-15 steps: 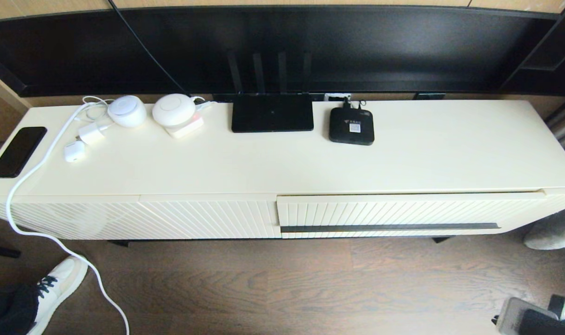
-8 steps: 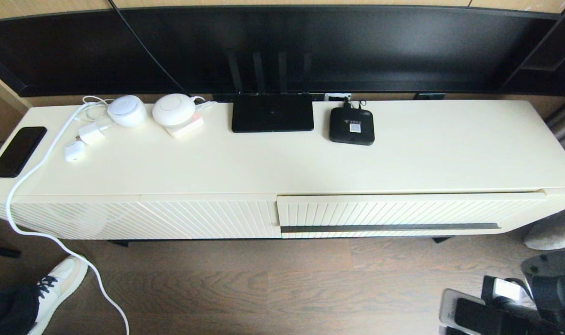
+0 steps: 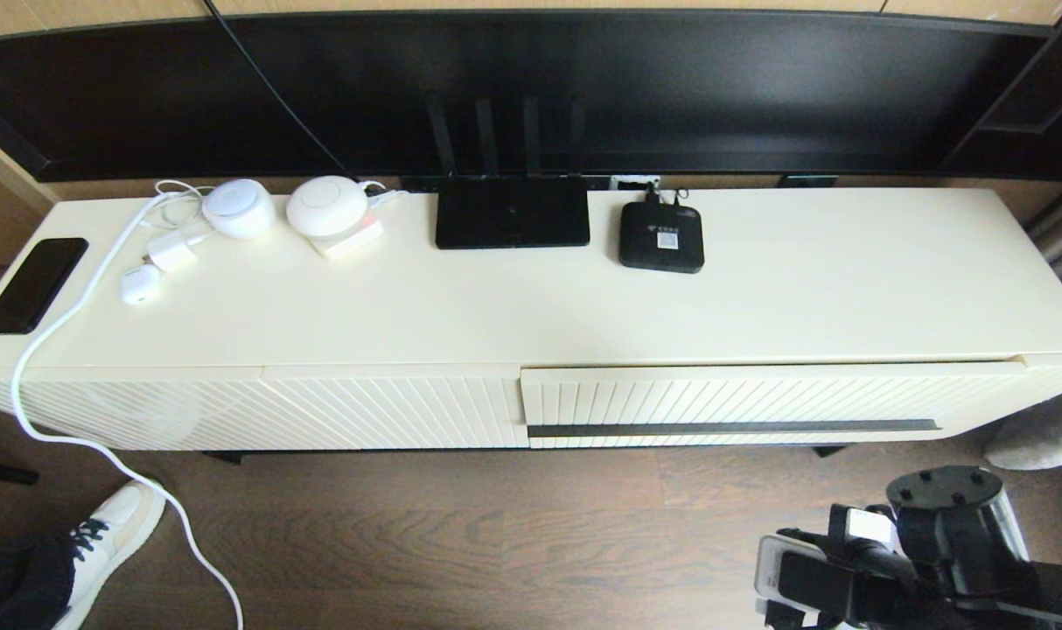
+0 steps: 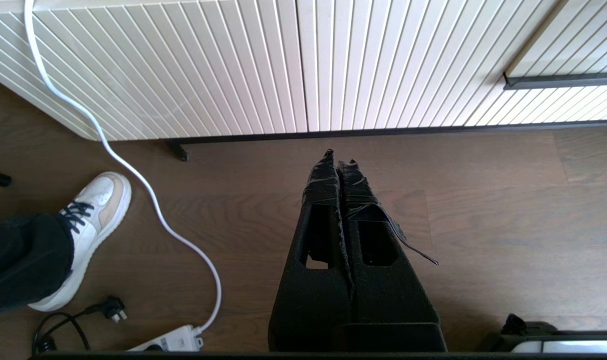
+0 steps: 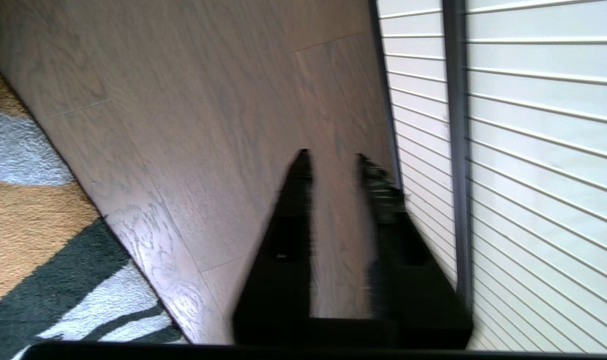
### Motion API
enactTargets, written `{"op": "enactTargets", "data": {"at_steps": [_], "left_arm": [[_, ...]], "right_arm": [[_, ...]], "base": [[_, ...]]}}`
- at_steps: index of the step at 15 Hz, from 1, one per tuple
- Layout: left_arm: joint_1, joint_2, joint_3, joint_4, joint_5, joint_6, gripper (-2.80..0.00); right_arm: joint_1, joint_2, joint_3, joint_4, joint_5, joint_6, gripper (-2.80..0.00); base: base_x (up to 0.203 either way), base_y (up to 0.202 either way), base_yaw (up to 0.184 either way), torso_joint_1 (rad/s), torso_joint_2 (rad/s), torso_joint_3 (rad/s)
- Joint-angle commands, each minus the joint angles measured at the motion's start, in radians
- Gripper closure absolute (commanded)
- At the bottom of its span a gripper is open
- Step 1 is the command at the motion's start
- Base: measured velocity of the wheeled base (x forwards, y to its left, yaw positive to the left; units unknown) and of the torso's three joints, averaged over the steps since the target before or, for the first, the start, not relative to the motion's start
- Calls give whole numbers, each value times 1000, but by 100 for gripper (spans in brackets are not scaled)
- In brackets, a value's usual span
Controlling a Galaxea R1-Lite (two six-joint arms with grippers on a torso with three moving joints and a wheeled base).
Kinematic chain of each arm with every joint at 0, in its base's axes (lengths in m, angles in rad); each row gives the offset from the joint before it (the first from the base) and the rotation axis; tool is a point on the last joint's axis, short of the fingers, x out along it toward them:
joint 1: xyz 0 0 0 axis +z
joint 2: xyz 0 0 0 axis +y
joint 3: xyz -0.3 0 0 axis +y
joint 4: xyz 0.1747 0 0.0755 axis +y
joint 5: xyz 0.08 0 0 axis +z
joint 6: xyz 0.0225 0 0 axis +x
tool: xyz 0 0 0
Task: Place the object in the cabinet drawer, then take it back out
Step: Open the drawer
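Note:
The black organizer box is out of view. The cabinet drawer (image 3: pixel 758 398) is slightly open at the cabinet's right front, its dark handle strip (image 3: pixel 732 429) running along its lower part. My right arm (image 3: pixel 942 542) is low at the bottom right of the head view, over the floor in front of the drawer. In the right wrist view my right gripper (image 5: pixel 332 160) is open and empty, beside the ribbed drawer front (image 5: pixel 533 125) and its handle strip (image 5: pixel 456 150). My left gripper (image 4: pixel 338 159) is shut and empty above the floor, facing the diagonal-ribbed panel (image 4: pixel 208 65).
On the cabinet top stand a router (image 3: pixel 512 213), a set-top box (image 3: pixel 660 236), white round devices (image 3: pixel 325 207) and a phone (image 3: pixel 34 284). A white cable (image 3: pixel 59 385) hangs to a power strip (image 4: pixel 168 342). A person's shoe (image 3: pixel 111 542) is left; a rug (image 5: pixel 28 225) lies right.
My right arm has come down and moved left, further into the head view. The cabinet and the things on it are unchanged.

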Motion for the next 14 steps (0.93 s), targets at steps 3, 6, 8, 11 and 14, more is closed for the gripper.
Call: {"op": "enactTargets", "data": {"at_steps": [3, 6, 8, 11, 14], "left_arm": [[0, 2, 0, 0, 0, 0, 0], [0, 2, -1, 0, 0, 0, 0], [0, 2, 0, -1, -1, 0, 0], [0, 2, 0, 0, 0, 0, 0], [0, 2, 0, 0, 0, 0, 0]], "right_arm": [[-8, 104, -13, -41, 30, -7, -280], [-12, 183, -20, -158, 49, -4, -280], [-13, 191, -37, -201, 119, 2, -280], [-65, 163, -28, -186, 126, 9, -280], [-102, 68, -28, -46, 131, -61, -280]], "base": [[0, 0, 0, 0, 0, 0], [0, 0, 0, 0, 0, 0], [0, 0, 0, 0, 0, 0], [0, 0, 0, 0, 0, 0], [0, 0, 0, 0, 0, 0]]}}
